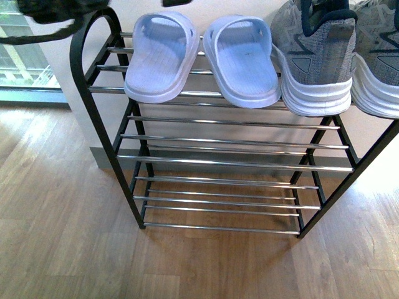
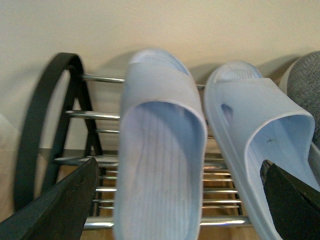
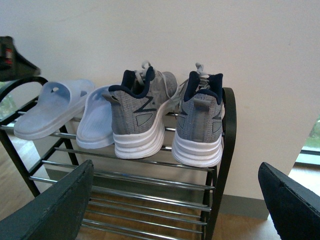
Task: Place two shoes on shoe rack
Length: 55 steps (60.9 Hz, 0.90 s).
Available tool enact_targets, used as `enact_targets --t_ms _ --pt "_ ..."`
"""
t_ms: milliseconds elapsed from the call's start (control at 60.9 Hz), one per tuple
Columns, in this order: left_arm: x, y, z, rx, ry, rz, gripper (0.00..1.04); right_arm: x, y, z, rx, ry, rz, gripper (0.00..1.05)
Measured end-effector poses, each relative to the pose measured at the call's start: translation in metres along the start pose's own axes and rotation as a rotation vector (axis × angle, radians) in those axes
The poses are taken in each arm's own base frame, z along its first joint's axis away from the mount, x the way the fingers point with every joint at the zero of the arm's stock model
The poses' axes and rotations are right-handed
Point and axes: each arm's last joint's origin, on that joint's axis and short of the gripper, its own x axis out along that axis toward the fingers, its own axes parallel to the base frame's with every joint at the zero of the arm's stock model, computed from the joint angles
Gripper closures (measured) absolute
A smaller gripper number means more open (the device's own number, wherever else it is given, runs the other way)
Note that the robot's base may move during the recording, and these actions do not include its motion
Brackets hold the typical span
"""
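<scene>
The left gripper [image 2: 180, 200] has its jaws spread wide and holds nothing; its two dark fingers [image 2: 55, 205] frame the pale blue slippers [image 2: 160, 165] from close by without touching them. The right gripper [image 3: 175, 200] is likewise wide open and empty, its fingers [image 3: 50, 205] set far apart and well back from the rack, facing the heels of the sneakers. In the front view only a dark part of the left arm [image 1: 53, 18] shows at the upper left corner, above the rack's rounded corner. The shoe rack [image 1: 93, 118], a black frame with chrome bars, stands on a wooden floor [image 1: 62, 237] against a light wall. On its top tier the two shoes [image 3: 142, 117], grey knit sneakers with white soles and navy lining, stand upright side by side at the right end, toes toward the wall and heels out over the front bar. Just beside them to the left lie the two slippers, also toes toward the wall. The lower tiers hold nothing.
</scene>
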Motion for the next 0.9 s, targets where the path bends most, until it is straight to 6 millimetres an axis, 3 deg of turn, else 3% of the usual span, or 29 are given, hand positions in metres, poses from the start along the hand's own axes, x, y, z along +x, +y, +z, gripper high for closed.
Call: enact_targets --t_ms 164,361,575,706,838,903 --pt "-0.099 0.037 -0.030 0.053 -0.128 0.134 0.09 0.000 0.000 0.000 0.000 0.000 0.000 0.09" --pt "-0.165 0.074 -0.072 0.039 -0.120 0.209 0.09 0.000 0.000 0.000 0.000 0.000 0.000 0.09" --pt "-0.223 0.106 -0.111 0.020 -0.140 0.258 0.09 0.000 0.000 0.000 0.000 0.000 0.000 0.09" --pt "-0.239 0.122 -0.113 -0.021 -0.224 0.296 0.09 0.000 0.000 0.000 0.000 0.000 0.000 0.09" --pt "-0.240 0.124 -0.114 -0.014 -0.229 0.298 0.10 0.000 0.000 0.000 0.000 0.000 0.000 0.09" --pt "-0.240 0.121 -0.117 0.066 -0.347 0.217 0.21 0.000 0.000 0.000 0.000 0.000 0.000 0.09"
